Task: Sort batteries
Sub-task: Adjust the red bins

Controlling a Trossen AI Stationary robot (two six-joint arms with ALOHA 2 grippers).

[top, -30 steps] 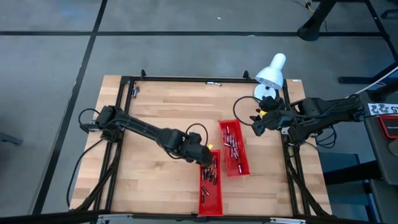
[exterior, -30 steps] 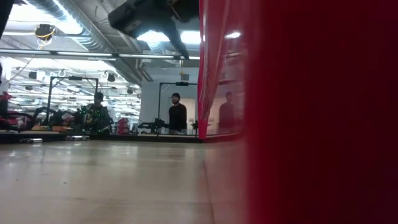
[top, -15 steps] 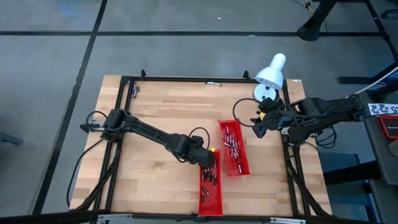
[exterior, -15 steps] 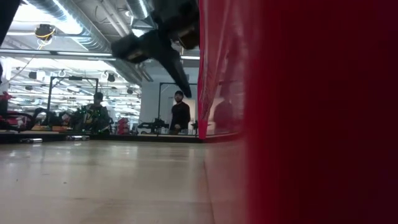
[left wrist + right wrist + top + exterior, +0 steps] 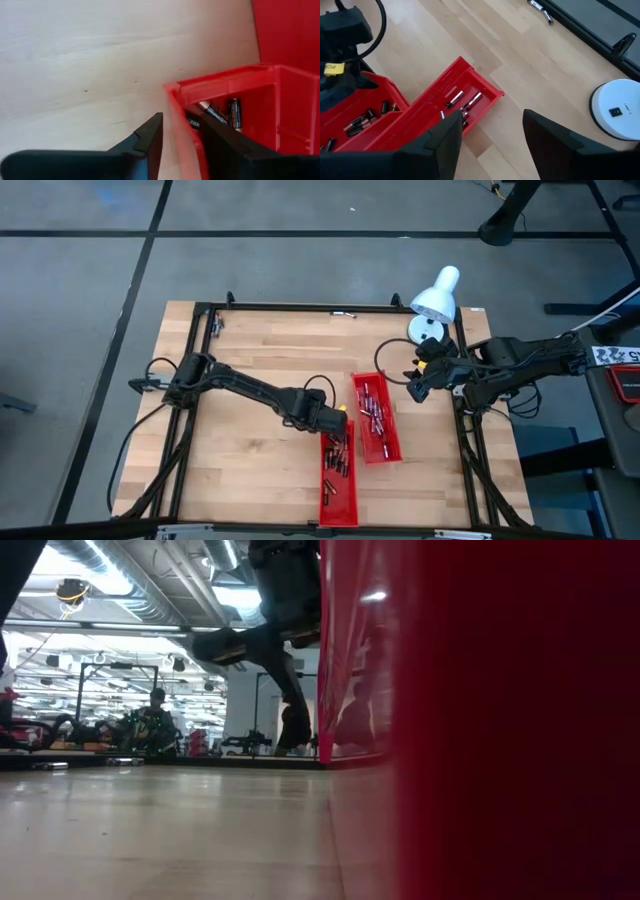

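Working at the near red tray [image 5: 338, 480], your left gripper [image 5: 181, 134] has its fingers spread astride the tray's end wall, so shift it inward before you close on any of the batteries [image 5: 216, 114]. These lie flat in that tray's corner at mixed angles. Farther off, your right gripper [image 5: 490, 131] waits spread up beside the second red tray [image 5: 377, 420], whose cells run mostly along it.

left arm [image 5: 240, 388]: showing matte black links, looped black cable, yellow tag | right arm [image 5: 500, 365]: showing black segments, trailing cables | tool fingers [image 5: 150, 140]: showing dark tapered wedges
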